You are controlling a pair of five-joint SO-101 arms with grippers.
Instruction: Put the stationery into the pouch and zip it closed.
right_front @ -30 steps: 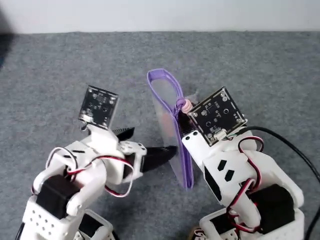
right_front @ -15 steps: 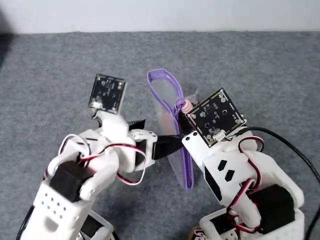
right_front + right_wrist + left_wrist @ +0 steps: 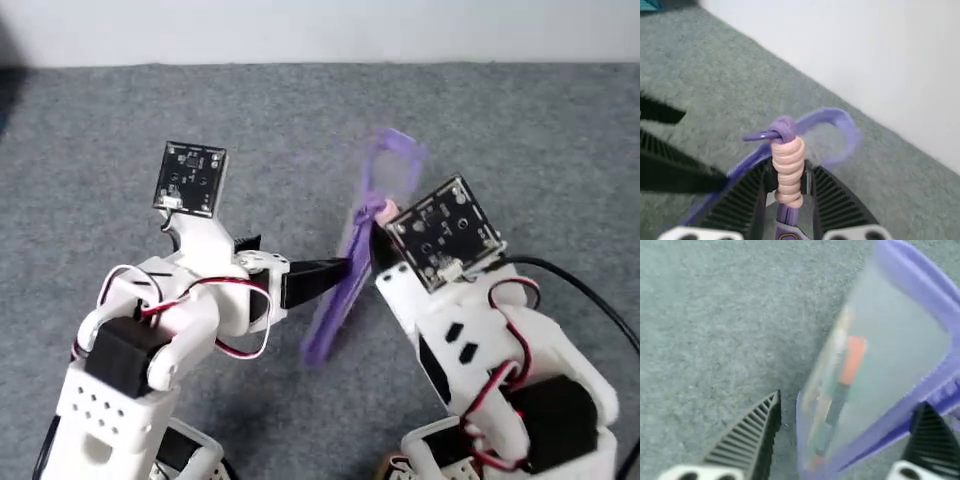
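- Left claw (image 3: 850, 402) is spread wide. I read it as straddling the near end of the pouch (image 3: 905, 335), one finger on either side. I can't tell whether either finger touches it.
- And the other one?
- Right claw (image 3: 787, 171) is pinched together on the pink coiled pull (image 3: 787, 155) at the zip, with a finger tight on each side.
- Where's the pouch?
- Up on edge between my two arms, tilted, over the grey worktop (image 3: 120, 130). It seems to hang mostly from that pull. I can't say whether its low end rests on the worktop. The pens (image 3: 850, 360) are inside, and I see them through the clear side. Beyond the pull the purple rim bows out in a loop, so I judge the zip isn't run to the end.
- How will it handle?
- Light and floppy, I'd say. It's thin film with a soft rim, and it will likely swing and fold with only the pull carrying it. The clear face looks slippery, so the purple edge band is the better hold. I'd close my left claw on that band at the near end, so the zip has something to pull against.
- Risks?
- The pull slipping free, or the pouch twisting.
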